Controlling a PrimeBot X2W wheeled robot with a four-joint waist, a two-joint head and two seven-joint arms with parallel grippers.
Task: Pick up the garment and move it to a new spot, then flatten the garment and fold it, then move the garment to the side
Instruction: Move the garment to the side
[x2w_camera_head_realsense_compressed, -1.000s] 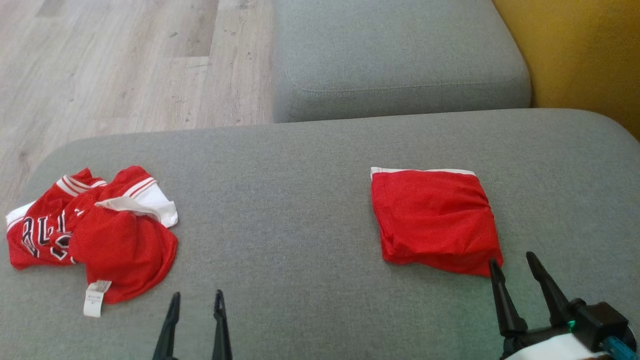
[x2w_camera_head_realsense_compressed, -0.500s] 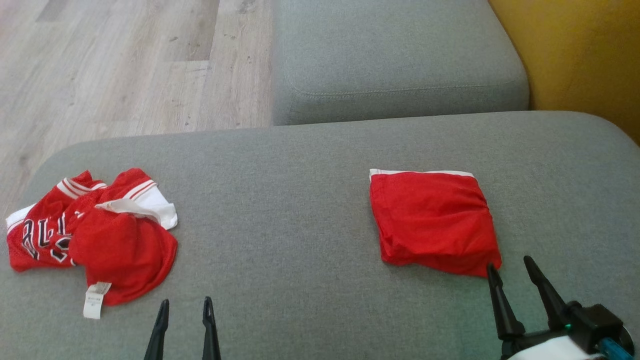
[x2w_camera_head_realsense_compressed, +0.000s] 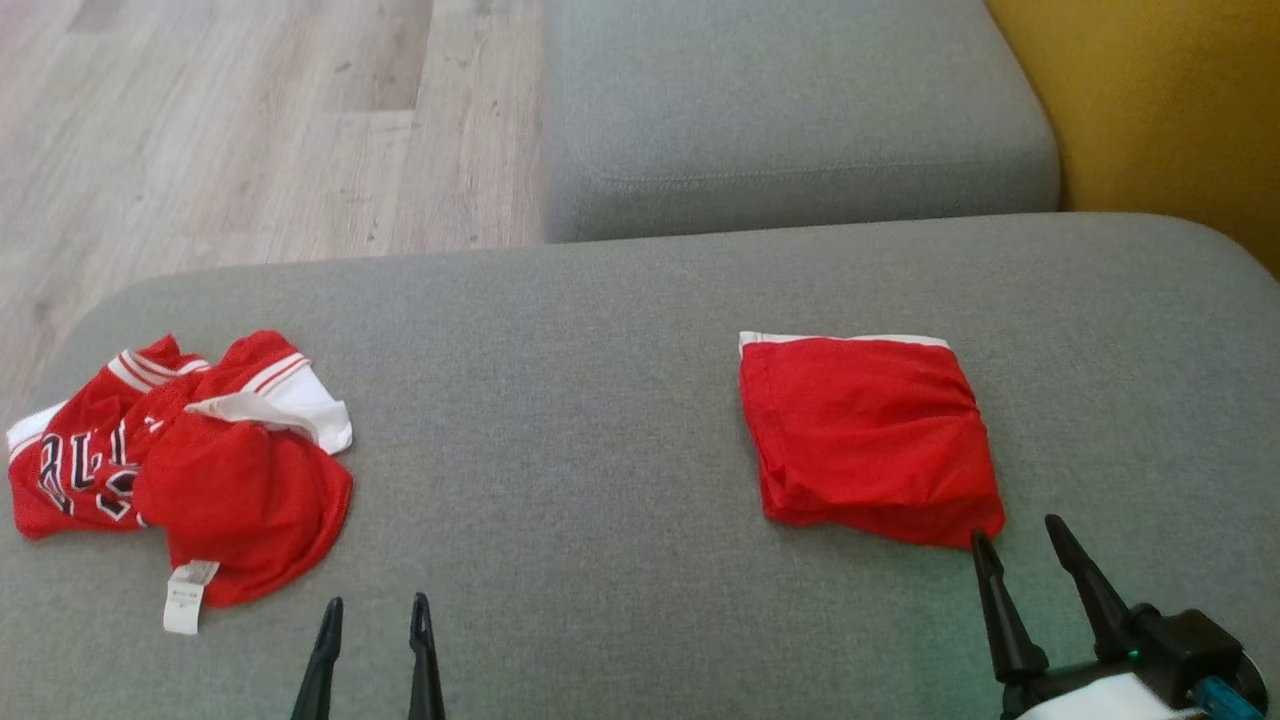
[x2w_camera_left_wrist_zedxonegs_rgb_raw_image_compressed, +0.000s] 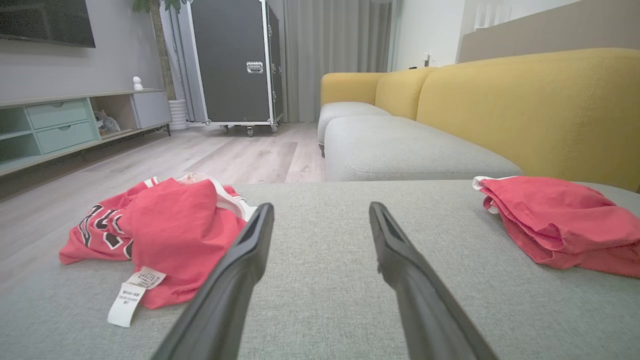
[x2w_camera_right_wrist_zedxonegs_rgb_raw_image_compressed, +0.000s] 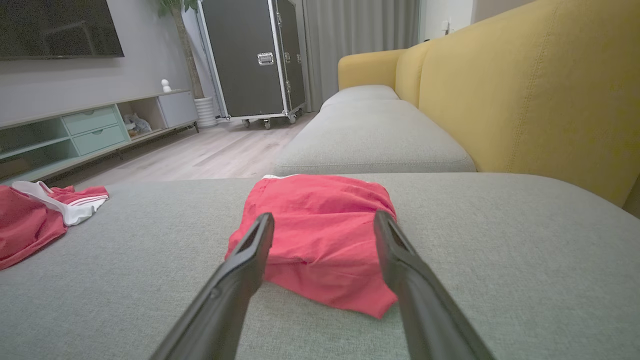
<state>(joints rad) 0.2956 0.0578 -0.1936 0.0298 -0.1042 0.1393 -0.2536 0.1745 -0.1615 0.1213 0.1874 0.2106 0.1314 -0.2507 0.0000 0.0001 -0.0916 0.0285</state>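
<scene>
A folded red garment (x2w_camera_head_realsense_compressed: 868, 440) with a white edge lies on the right half of the grey sofa seat (x2w_camera_head_realsense_compressed: 560, 420); it also shows at the right in the left wrist view (x2w_camera_left_wrist_zedxonegs_rgb_raw_image_compressed: 560, 225) and straight ahead in the right wrist view (x2w_camera_right_wrist_zedxonegs_rgb_raw_image_compressed: 320, 235). A crumpled red jersey (x2w_camera_head_realsense_compressed: 180, 465) with white trim and a white label lies at the seat's left end (x2w_camera_left_wrist_zedxonegs_rgb_raw_image_compressed: 160, 235). My left gripper (x2w_camera_head_realsense_compressed: 375, 605) is open near the front edge, just right of the jersey. My right gripper (x2w_camera_head_realsense_compressed: 1015, 535) is open just below the folded garment's near right corner, apart from it.
A second grey seat cushion (x2w_camera_head_realsense_compressed: 790, 110) lies beyond, with a yellow backrest (x2w_camera_head_realsense_compressed: 1150, 110) to the right. Wooden floor (x2w_camera_head_realsense_compressed: 240, 130) runs past the seat's far left edge. A black wheeled case (x2w_camera_left_wrist_zedxonegs_rgb_raw_image_compressed: 235, 60) and a low shelf unit (x2w_camera_left_wrist_zedxonegs_rgb_raw_image_compressed: 60, 125) stand across the room.
The left gripper has barely moved. The right gripper has barely moved by the folded garment. The head view shifts a little.
</scene>
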